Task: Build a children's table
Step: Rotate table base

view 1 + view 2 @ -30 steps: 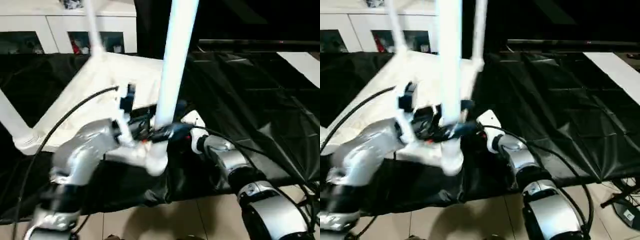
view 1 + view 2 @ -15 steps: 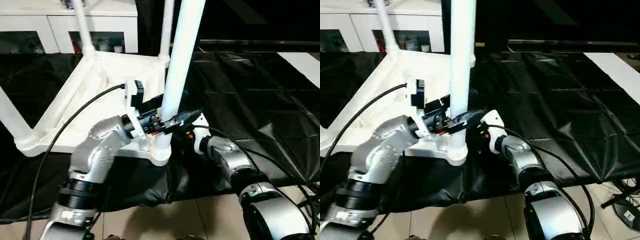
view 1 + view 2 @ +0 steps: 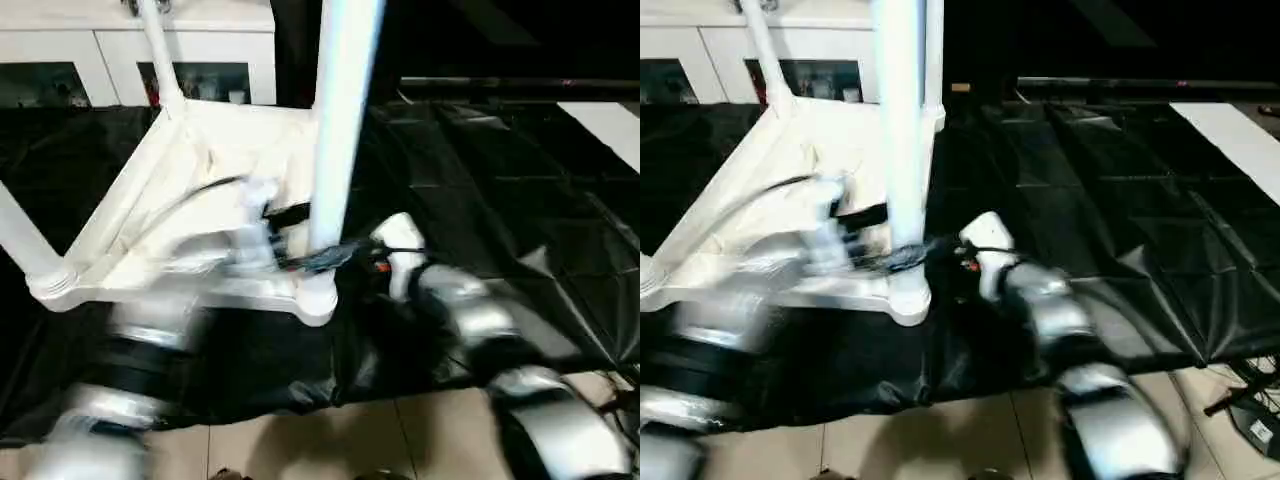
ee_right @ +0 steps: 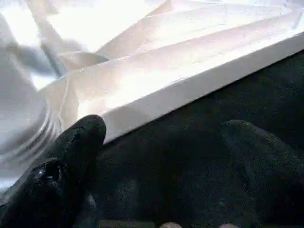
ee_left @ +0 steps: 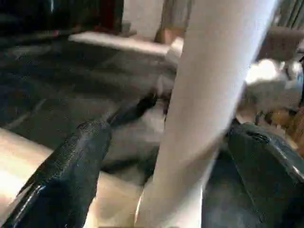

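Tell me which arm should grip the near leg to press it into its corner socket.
Left. In the left wrist view, the left gripper stands open with its fingers either side of the near leg. The right gripper is open over black cloth beside the tabletop edge.

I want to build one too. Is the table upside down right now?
Yes, upside down. The tabletop lies on the black sheet with its underside up, and the near leg stands upward from its corner.

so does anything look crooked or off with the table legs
Nothing stands out. The tabletop lies upside down on the black sheet, and the legs in view stand up from its corner sockets. The near leg sits in its socket and leans slightly, between the left gripper's open fingers.
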Robot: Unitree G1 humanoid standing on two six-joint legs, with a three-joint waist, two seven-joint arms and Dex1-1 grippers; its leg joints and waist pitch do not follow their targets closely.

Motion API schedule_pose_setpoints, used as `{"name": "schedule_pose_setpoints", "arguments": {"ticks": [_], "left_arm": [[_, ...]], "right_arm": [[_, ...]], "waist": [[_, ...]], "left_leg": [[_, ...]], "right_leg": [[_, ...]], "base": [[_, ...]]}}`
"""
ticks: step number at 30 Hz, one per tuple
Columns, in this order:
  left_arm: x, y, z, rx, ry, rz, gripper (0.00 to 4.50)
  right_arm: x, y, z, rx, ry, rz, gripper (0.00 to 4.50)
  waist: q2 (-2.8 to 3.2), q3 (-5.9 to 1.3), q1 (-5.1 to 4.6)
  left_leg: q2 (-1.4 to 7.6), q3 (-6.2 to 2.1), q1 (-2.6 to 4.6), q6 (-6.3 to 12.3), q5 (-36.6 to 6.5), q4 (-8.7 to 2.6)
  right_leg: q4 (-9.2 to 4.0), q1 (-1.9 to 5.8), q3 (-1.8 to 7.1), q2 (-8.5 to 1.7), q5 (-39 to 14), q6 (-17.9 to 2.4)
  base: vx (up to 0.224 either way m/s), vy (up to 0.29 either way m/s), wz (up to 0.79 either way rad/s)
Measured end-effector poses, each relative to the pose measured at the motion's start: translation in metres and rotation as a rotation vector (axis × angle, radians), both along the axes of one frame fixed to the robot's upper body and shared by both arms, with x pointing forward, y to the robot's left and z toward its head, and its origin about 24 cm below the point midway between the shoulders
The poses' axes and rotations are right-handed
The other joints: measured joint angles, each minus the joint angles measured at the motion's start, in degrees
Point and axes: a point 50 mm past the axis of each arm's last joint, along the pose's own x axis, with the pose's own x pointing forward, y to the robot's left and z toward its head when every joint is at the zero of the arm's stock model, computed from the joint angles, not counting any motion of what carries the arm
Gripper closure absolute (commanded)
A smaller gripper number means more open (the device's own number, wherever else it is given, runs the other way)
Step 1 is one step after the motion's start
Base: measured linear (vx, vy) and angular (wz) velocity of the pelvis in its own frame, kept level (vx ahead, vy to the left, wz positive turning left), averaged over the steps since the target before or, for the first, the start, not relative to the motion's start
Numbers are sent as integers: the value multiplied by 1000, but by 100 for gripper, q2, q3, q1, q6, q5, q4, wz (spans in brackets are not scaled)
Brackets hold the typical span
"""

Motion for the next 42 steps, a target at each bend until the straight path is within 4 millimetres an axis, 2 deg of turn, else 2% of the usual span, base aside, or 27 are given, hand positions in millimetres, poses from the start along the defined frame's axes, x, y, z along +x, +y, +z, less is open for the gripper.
{"name": "schedule_pose_setpoints", "arguments": {"ticks": [3, 5, 9, 12, 14, 21, 25, 27, 30, 32, 35, 42], "left_arm": [[-1, 8, -9, 101, 6, -58, 38], [-2, 20, -16, 181, 22, -65, 68], [0, 25, -20, 250, 10, -76, 100], [5, 27, -25, 374, -18, -128, 126], [5, 34, -28, 433, -12, -141, 146], [6, 37, -31, 523, -15, -222, 199], [9, 39, -34, 560, -17, -234, 221], [10, 41, -33, 571, -24, -233, 251], [11, 42, -33, 586, -26, -238, 255], [12, 43, -32, 593, -28, -243, 292], [13, 45, -32, 601, -26, -242, 300], [16, 47, -31, 620, -22, -229, 369]], "right_arm": [[-8, 3, 2, -27, -8, 106, 0], [-13, 0, 3, -48, 2, 164, 0], [-20, -5, 2, -74, 22, 218, 0], [-27, -10, 8, -113, 13, 282, 0], [-29, -17, 11, -139, 20, 301, 0], [-35, -24, 17, -157, 33, 324, 0], [-38, -23, 20, -151, 42, 334, 0], [-40, -23, 20, -150, 45, 338, 0], [-42, -23, 19, -149, 59, 338, 0], [-42, -23, 20, -151, 57, 343, 0], [-43, -23, 21, -147, 64, 342, 0], [-44, -21, 22, -147, 67, 346, 0]], "waist": [[9, 5, 84], [13, 7, 116], [15, 9, 178], [20, 11, 218], [24, 14, 202], [34, 21, 191], [38, 23, 200], [38, 23, 213], [38, 24, 229], [38, 24, 245], [38, 24, 253], [39, 24, 255]], "left_leg": [[-1, 1, 1, 0, 0, 1], [-1, 2, 3, 0, 0, 1], [-1, 2, 3, 0, 0, 1], [-2, 0, 2, 0, 0, 1], [-3, 1, 3, 0, 0, 2], [-2, 0, 4, 0, 0, 0], [-2, 0, 2, 0, 0, 1], [-2, 0, 3, 0, 0, 1], [-3, 0, 2, 0, 0, 1], [-3, 0, 3, 0, 0, 1], [-2, 0, 4, 0, 0, 1], [-2, 0, 3, 0, 0, 1]], "right_leg": [[-3, 4, -1, -3, 0, 0], [-2, 5, 1, -3, 0, 0], [-1, 5, 1, -4, 0, 0], [-3, 7, -1, -5, 0, 1], [-3, 8, 2, -6, 0, 1], [-2, 6, -1, -6, 0, 1], [-2, 6, -1, -6, 0, 1], [-2, 7, -1, -7, 0, 1], [-2, 7, -1, -9, 0, 1], [-3, 7, -1, -9, 0, 1], [-2, 7, -1, -9, 0, 1], [-2, 7, -1, -9, 0, 1]], "base": [[0, 0, 0], [0, 0, 0], [0, 0, 0], [0, 0, 0], [0, 0, 0], [0, 0, 0], [0, 0, 0], [0, 0, 0], [0, 0, 0], [0, 0, 0], [0, 0, 0], [0, 0, 0]]}}
